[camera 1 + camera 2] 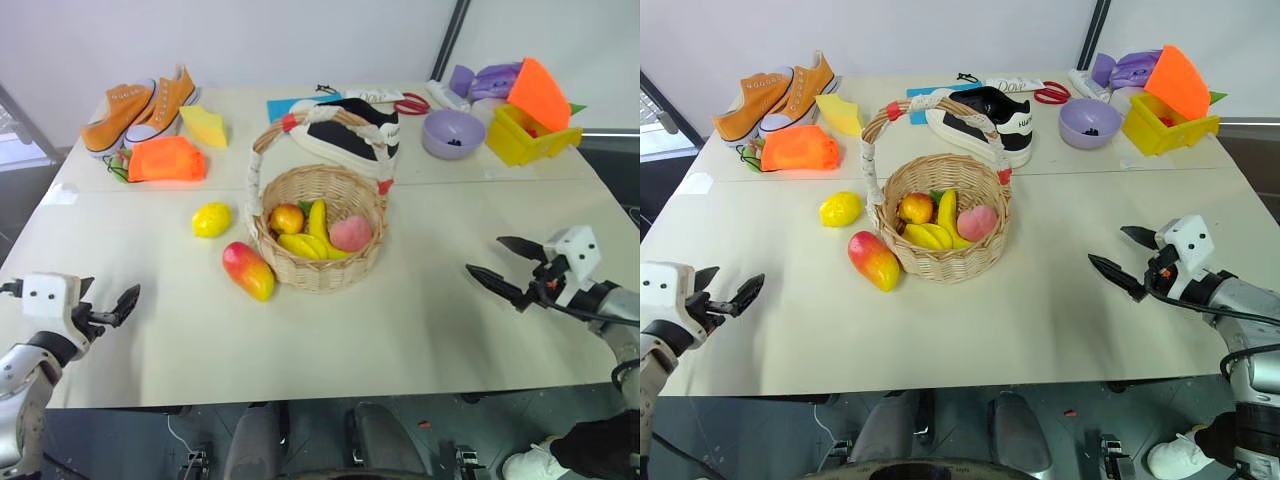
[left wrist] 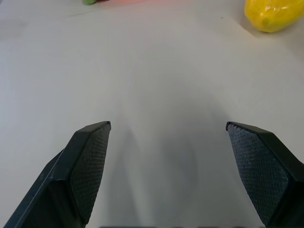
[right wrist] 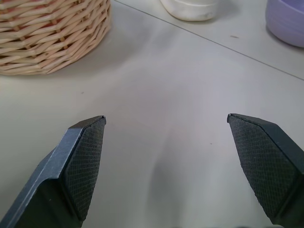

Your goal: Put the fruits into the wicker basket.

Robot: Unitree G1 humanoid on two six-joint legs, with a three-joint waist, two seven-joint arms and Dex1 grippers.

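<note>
Left gripper (image 1: 128,300) sits low at the near-left corner of the surface (image 1: 420,330), fingers (image 2: 90,161) spread wide and empty, pointing toward the lemon, likely parked ready for a pick. Back left: orange sneakers (image 1: 140,108), orange cloth bundle (image 1: 166,159) and a yellow wedge block (image 1: 205,125), all distractors, well away from the fruit. Lemon (image 1: 211,219) lies loose on the surface just left of the wicker basket (image 1: 318,262), not touching it. Mango (image 1: 249,270) lies at the basket's near-left side, right against the wall or almost; contact hard to confirm. Both are still out, so the task looks partly done: the basket already holds a few items, a small red-yellow round fruit, banana-like yellow pieces and a pink piece. Its handle (image 1: 262,160) arches side to side, leaning toward the back, so a drop from the left has to clear it. Behind the basket is a black and white shoe (image 1: 350,135); further right a purple bowl (image 1: 453,133) and a yellow bin (image 1: 525,135). Right gripper (image 1: 505,268) hovers at the right side, well apart from the basket, fingers (image 3: 83,161) also wide with nothing between them, aimed toward the basket. Both remaining fruits are on the left, so I'd expect the left arm to take them, lemon or mango first
</note>
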